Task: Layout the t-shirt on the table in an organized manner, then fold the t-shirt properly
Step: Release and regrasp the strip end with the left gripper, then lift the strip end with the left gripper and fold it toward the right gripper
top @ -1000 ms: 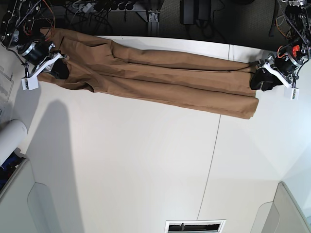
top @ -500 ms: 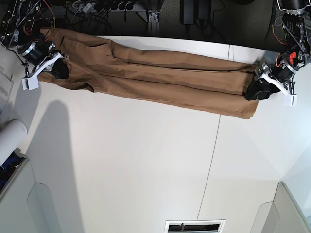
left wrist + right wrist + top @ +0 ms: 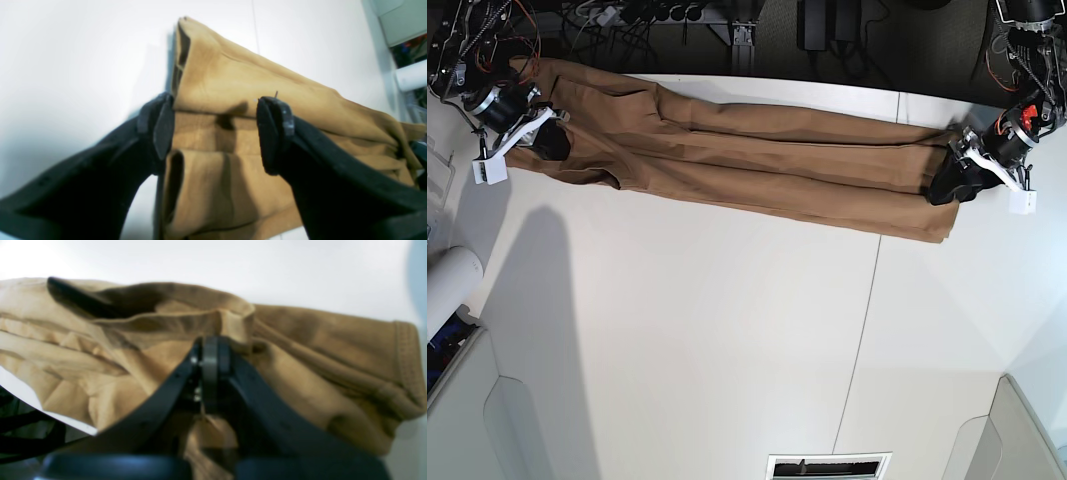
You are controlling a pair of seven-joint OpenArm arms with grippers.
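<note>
Tan t-shirt lies stretched along the worktop's far edge. My right hand pinches its sleeve end; my left hand gapes wide over the hem, so uneven tension could bunch it.

Left gripper: two matte black fingers, broad at base, tapering to flat dark grey pads with worn edges. Right gripper: same black fingers, grey pads, small silver screws near tips. In base view, both wrists carry white plastic brackets, black-and-silver cylindrical motor housings; red part on left wrist; red, orange, black cables run up both arms.
</note>
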